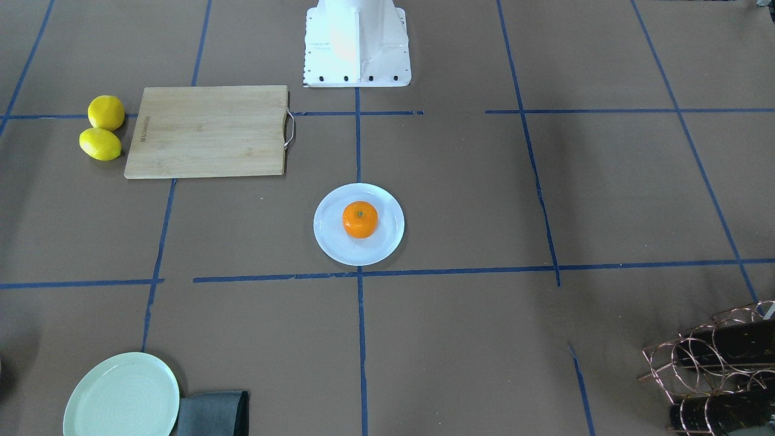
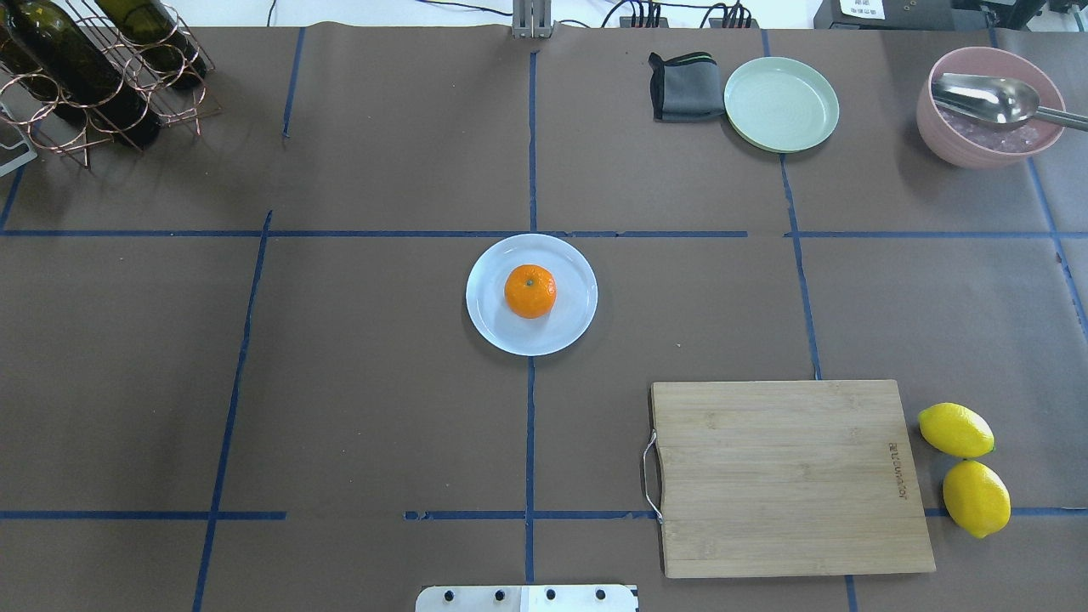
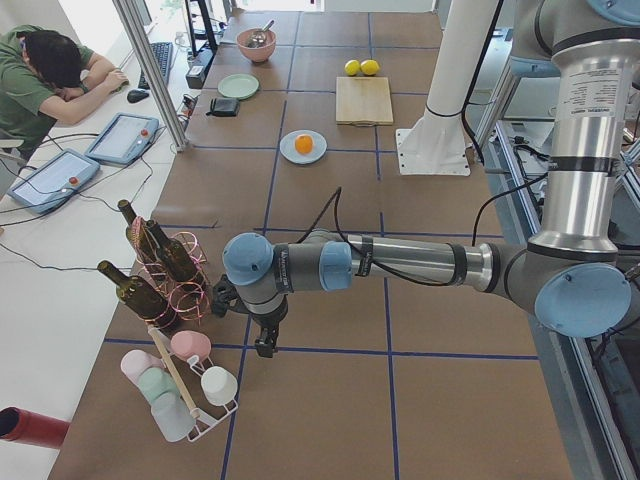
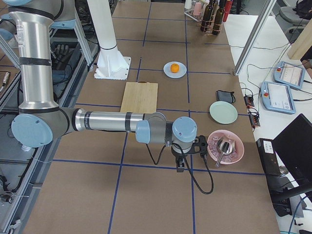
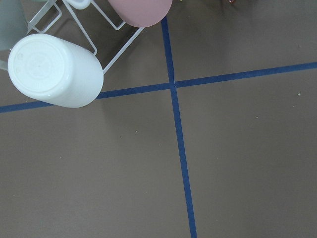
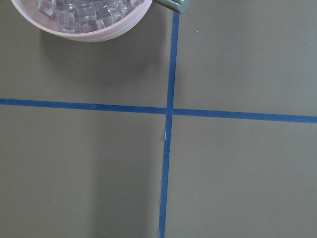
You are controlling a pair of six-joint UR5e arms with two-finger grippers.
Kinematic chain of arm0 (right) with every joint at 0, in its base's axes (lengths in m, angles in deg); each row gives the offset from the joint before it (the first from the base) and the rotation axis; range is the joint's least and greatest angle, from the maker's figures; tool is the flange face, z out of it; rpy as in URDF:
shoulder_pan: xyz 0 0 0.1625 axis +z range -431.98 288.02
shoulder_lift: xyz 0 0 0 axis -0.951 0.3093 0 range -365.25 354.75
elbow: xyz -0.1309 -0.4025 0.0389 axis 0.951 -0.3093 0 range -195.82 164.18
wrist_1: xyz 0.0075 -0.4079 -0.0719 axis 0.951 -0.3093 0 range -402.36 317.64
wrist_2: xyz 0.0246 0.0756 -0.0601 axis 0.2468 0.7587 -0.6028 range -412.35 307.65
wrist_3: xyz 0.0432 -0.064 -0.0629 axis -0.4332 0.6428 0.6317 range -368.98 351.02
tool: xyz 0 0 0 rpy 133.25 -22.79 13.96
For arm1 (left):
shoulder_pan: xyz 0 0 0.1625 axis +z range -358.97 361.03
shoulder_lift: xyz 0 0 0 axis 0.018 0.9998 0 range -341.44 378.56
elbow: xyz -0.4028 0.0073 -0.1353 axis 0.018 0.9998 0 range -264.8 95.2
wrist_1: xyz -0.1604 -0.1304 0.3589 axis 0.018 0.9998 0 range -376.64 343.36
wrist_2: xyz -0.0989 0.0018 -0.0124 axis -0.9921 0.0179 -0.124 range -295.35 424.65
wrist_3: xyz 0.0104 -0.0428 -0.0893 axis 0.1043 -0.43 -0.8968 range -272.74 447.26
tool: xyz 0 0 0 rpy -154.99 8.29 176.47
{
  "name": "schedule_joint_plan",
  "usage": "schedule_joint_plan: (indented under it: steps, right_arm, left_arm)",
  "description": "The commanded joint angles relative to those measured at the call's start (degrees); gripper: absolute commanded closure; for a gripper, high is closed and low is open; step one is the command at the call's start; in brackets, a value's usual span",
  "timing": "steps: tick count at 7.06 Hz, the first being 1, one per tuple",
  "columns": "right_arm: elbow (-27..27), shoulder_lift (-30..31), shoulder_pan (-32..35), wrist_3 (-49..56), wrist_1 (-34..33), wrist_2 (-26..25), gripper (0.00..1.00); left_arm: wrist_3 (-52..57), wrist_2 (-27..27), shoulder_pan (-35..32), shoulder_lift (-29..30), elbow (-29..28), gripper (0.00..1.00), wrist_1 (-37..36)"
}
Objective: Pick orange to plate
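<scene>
The bright orange (image 2: 530, 291) rests on the middle of the pale bluish-white plate (image 2: 501, 333) at the table's centre, also seen as the orange (image 1: 360, 219) on the plate (image 1: 330, 236) from the front. No gripper is near it. Only the side views show the grippers. The left gripper (image 3: 265, 346) points down at the table's left end, by a mug rack, far from the plate (image 3: 289, 152). At the opposite end, the right gripper (image 4: 180, 166) points down beside a pink bowl, far from the orange (image 4: 174, 68). I cannot tell whether either is open or shut.
A wooden cutting board (image 2: 786, 476) lies near the robot's right, with two yellow lemons (image 2: 965, 463) beside it. At the far side are a mint-green plate (image 2: 781, 104), a grey cloth (image 2: 684, 87), a pink bowl of ice with a spoon (image 2: 990, 106) and a wine rack (image 2: 93, 72).
</scene>
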Motion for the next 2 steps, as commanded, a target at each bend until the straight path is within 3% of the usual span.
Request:
schedule_joint_plan:
  steps: [1, 2]
  right_arm:
    - [0.65, 0.07, 0.00, 0.00, -0.13, 0.04, 0.00]
    - [0.74, -0.01, 0.00, 0.00, -0.13, 0.04, 0.00]
  left_arm:
    - [0.07, -0.01, 0.00, -0.13, -0.15, 0.00, 0.00]
    - [-0.02, -0.01, 0.00, -0.14, -0.15, 0.00, 0.00]
